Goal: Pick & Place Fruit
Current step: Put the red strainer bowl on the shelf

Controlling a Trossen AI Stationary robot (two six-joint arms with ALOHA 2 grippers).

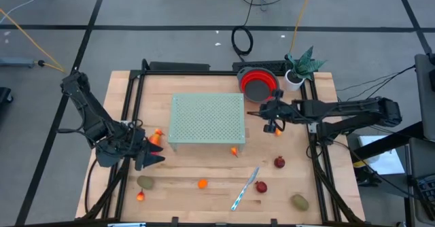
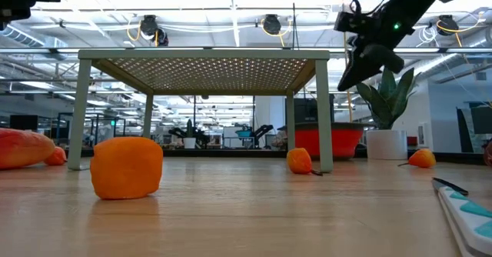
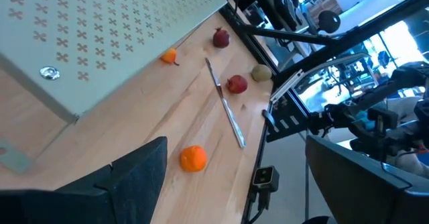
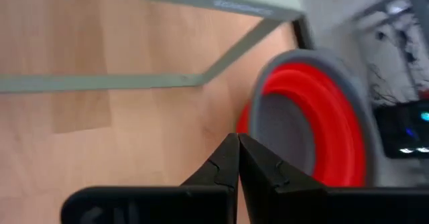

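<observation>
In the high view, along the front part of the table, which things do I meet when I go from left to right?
Olive-brown fruit → orange fruit → silver-and-blue knife → dark red fruit → olive-brown fruit near the right edge.

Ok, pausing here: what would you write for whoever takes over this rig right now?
Left gripper open, empty, over the table's left side beside an orange fruit.
Right gripper shut, empty, hovering beside the red bowl.
No fruit shows in the bowl. The fruits lie scattered along the front with the knife, one by the green rack.
Nothing placed yet; all remains.
</observation>
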